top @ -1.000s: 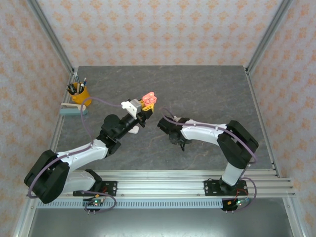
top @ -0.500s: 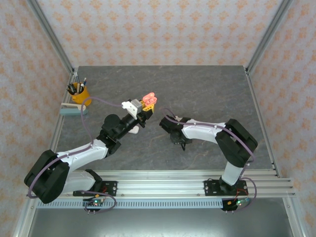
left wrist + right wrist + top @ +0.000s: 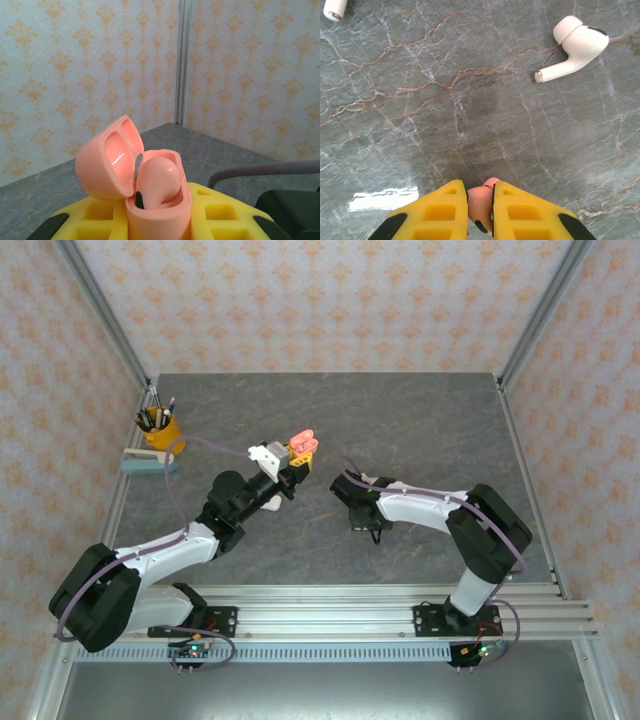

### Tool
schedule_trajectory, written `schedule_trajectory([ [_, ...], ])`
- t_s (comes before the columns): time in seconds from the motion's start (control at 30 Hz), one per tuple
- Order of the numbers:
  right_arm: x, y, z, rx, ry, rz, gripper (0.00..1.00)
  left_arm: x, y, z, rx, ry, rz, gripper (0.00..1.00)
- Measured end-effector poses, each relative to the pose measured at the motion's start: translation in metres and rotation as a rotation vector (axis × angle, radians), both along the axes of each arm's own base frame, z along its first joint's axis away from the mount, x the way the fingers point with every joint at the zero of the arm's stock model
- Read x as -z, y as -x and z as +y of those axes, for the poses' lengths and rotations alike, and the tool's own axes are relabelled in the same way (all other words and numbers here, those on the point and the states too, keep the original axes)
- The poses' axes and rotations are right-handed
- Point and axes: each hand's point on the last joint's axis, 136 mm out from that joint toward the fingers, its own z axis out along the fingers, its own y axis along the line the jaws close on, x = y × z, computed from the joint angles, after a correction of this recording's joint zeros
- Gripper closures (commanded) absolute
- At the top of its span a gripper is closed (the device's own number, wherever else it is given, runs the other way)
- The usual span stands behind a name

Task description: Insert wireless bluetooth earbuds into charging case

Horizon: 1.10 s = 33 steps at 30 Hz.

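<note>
Toward the middle of the grey table (image 3: 430,420), raised above it, we see the left gripper (image 3: 297,452) clamped on the base of one pink case (image 3: 160,222). Its yellow fingers (image 3: 95,215) press the case from both sides. The lid (image 3: 107,160) stands swung open to the left in the wrist view, and one pink earbud (image 3: 160,177) sits inside the case, bulb up.

To the right and nearer, the right gripper (image 3: 479,192) points down at the table, its jaws narrow and pinching a second pink earbud (image 3: 480,205) between them. Whether that earbud touches the table we cannot tell. So we count two pink earbuds, one seated and one pinched.

Two white ones lie on the table beyond the right gripper, well apart. A whole white earbud (image 3: 575,42) lies on its side at the far right of the wrist view, its stem pointing left. A cut-off white earbud (image 3: 333,7) lies at the far left, with no more than its end inside the frame.

At the far left edge of the table stands one yellow cup (image 3: 162,432) of pens, with one pale block (image 3: 145,462) just on its near side.
</note>
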Motion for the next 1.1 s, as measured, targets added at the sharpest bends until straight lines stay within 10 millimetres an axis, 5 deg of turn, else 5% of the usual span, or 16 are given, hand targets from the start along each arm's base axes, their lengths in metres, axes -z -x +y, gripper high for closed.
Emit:
schedule_trajectory([
  [0.23, -0.013, 0.002, 0.042, 0.008, -0.256, 0.019, 0.87, 0.000, 0.002, 0.001, -0.002, -0.017, -0.001, 1.00],
  [0.5, 0.003, 0.007, 0.078, 0.019, -0.470, 0.072, 0.86, -0.006, 0.007, 0.005, -0.002, -0.020, -0.003, 1.00],
  [0.67, -0.001, 0.008, 0.079, 0.014, -0.486, 0.063, 0.84, -0.013, 0.012, 0.008, -0.004, -0.020, -0.017, 1.00],
  [0.83, -0.035, 0.004, 0.070, -0.002, -0.527, -0.021, 0.71, -0.014, 0.012, 0.009, -0.007, -0.020, -0.015, 1.00],
  [0.97, -0.052, -0.008, 0.046, 0.036, -0.543, -0.093, 0.50, -0.013, 0.012, 0.009, -0.007, -0.021, -0.014, 1.00],
  [1.1, -0.037, -0.010, 0.016, 0.106, -0.500, -0.080, 0.42, -0.013, 0.012, 0.009, -0.007, -0.021, -0.014, 1.00],
])
